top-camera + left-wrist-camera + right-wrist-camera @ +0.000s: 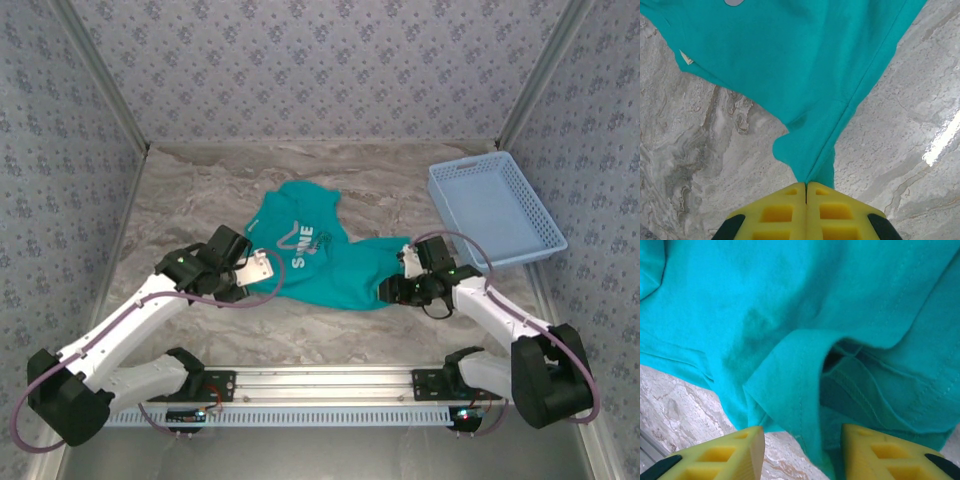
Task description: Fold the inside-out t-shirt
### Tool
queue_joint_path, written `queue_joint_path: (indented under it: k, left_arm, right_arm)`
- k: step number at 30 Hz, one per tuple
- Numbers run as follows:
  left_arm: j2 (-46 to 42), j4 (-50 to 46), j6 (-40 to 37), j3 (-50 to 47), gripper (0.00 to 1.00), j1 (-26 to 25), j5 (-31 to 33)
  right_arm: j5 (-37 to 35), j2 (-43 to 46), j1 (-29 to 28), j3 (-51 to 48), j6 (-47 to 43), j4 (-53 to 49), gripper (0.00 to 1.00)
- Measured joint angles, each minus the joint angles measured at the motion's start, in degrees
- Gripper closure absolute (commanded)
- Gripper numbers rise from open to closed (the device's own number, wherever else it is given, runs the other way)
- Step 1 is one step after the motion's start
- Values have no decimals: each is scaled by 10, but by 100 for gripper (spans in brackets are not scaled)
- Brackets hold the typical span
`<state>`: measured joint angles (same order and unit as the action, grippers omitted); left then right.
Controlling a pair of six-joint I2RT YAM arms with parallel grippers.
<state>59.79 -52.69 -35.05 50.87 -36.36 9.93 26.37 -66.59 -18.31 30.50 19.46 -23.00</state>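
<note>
The inside-out t-shirt [318, 252] lies crumpled in the middle of the marble table, teal with pale lettering showing. My left gripper [262, 268] is at its left edge. In the left wrist view its yellow fingers [780, 210] are pressed together, shut on a seamed corner of the t-shirt [805, 65], which stretches away from them. A small pale tag [686, 57] sits at the cloth's edge. My right gripper [400, 276] is at the shirt's right edge. Its jaws [802, 445] stand open, and a hemmed fold of the t-shirt [790, 375] lies between the fingers, not pinched.
A light blue mesh basket [495, 210] stands at the back right, next to the right wall. Patterned walls close in the table on three sides. Bare marble [200, 180] lies behind and to the left of the shirt.
</note>
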Motion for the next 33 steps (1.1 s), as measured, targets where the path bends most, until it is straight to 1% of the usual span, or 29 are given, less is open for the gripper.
queue_joint_path:
  k: [2, 4, 5, 8, 11, 13, 15, 16, 17, 20, 23, 25, 28, 30, 33]
  left_arm:
    - [5, 0, 0, 0, 100, 0, 1]
    - [10, 0, 0, 2, 100, 0, 5]
    - [13, -2, 0, 5, 100, 0, 6]
    - [21, -7, 0, 25, 100, 3, 16]
    - [23, -12, -12, 66, 100, 24, 21]
    - [26, -10, -28, 111, 100, 49, 28]
    - [46, -10, -44, 186, 100, 84, 24]
    - [66, -8, -51, 241, 100, 108, 12]
    - [90, -3, -57, 303, 100, 134, -1]
    - [154, 11, -70, 448, 100, 196, -34]
    - [200, -9, -83, 553, 100, 242, -64]
    - [202, -30, -92, 575, 100, 253, -79]
    - [172, -78, -106, 574, 100, 252, -124]
    - [123, -91, -118, 548, 100, 243, -162]
    - [21, -90, -133, 495, 100, 229, -214]
  right_arm:
    - [0, -12, -3, 0, -6, 11, 67]
    - [4, -23, -6, 2, -8, 18, 84]
    - [6, -26, -6, 3, -11, 19, 89]
    - [15, -26, -7, 26, -10, 6, 99]
    - [11, 2, -7, 83, -8, -28, 100]
    - [8, 24, 1, 152, -8, -52, 100]
    - [7, 27, 21, 245, -5, -71, 100]
    - [5, 18, 34, 304, -3, -84, 100]
    - [2, 3, 48, 368, -3, -97, 100]
    - [-18, -41, 80, 530, 6, -125, 100]
    - [-38, -54, 97, 630, 20, -151, 100]
    - [-50, -42, 98, 655, 33, -170, 100]
    - [-60, -1, 98, 667, 45, -205, 100]
    - [-65, 36, 98, 666, 52, -224, 100]
    - [-77, 94, 98, 665, 64, -238, 100]
